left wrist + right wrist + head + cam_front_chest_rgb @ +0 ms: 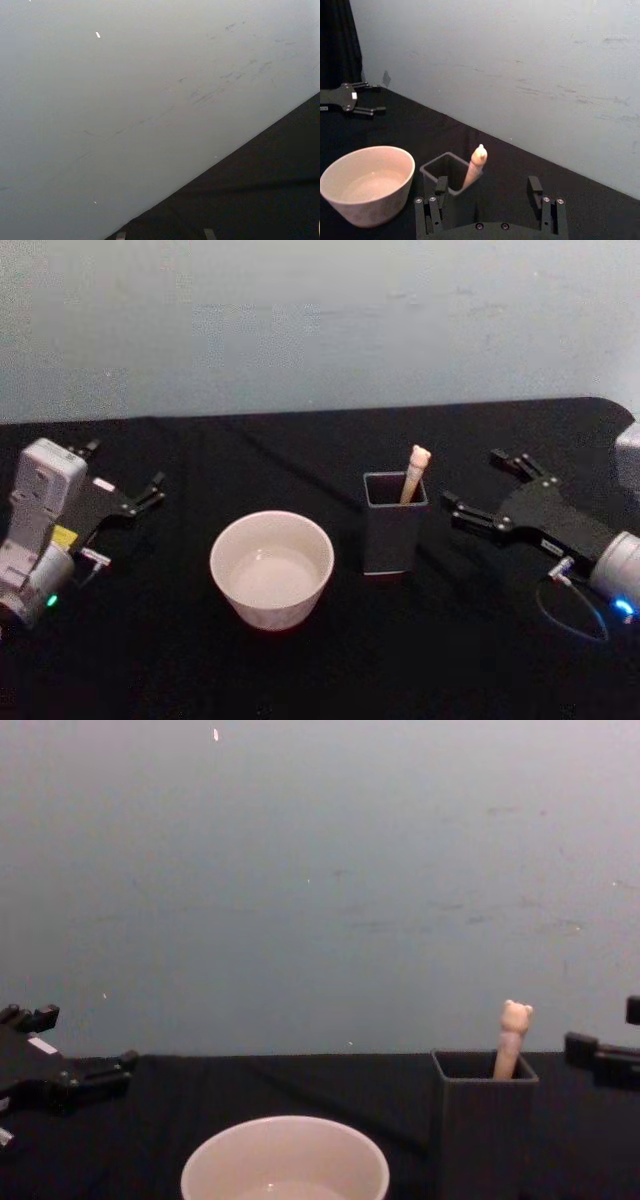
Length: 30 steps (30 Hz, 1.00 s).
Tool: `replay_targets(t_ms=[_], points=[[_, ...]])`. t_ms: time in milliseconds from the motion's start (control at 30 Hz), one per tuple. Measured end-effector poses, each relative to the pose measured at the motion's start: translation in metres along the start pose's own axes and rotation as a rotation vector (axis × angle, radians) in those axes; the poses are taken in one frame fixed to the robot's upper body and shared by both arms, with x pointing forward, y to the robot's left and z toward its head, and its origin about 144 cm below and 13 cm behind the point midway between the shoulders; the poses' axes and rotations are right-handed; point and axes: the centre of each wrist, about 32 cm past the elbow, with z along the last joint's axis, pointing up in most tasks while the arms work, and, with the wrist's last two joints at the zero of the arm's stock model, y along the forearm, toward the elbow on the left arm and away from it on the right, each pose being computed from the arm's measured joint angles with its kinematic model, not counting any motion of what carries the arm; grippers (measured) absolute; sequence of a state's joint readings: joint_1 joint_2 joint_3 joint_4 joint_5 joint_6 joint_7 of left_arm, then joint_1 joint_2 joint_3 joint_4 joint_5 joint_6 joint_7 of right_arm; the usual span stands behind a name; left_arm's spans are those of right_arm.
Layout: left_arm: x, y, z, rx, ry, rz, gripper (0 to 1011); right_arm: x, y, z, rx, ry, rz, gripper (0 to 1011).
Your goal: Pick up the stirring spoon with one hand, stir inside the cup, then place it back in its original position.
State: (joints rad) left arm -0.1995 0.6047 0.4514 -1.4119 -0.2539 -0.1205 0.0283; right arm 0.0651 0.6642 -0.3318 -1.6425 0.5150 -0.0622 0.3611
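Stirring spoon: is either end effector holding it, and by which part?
Neither: the left end effector and right end effector are open; the stirring spoon stands in its holder.

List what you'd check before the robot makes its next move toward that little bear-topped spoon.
1. The stirring spoon stands in the dark square holder, bear head sticking out: ok.
2. The right gripper is beside the holder, jaws open: ok.
3. Jaws around the spoon handle: not ok, they are apart from it.
4. The cup is upright and stands apart from the holder: ok.
5. The left gripper is parked at the far left, away from the cup: ok.
6. Liquid in the cup: cannot tell.
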Motion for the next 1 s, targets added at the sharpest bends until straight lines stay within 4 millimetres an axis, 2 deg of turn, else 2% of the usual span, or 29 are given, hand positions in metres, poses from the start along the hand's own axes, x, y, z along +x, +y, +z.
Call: replay_targets(t_ms=[433,1000], points=[[0.000,0.000,0.000,0.000,0.000,0.000,1001,0.001,0.037,-0.001,-0.006,0.054,0.017,1002],[0.000,0.000,0.000,0.000,0.000,0.000,1001,0.002,0.063,-0.001,-0.028,0.107,0.014,1002]])
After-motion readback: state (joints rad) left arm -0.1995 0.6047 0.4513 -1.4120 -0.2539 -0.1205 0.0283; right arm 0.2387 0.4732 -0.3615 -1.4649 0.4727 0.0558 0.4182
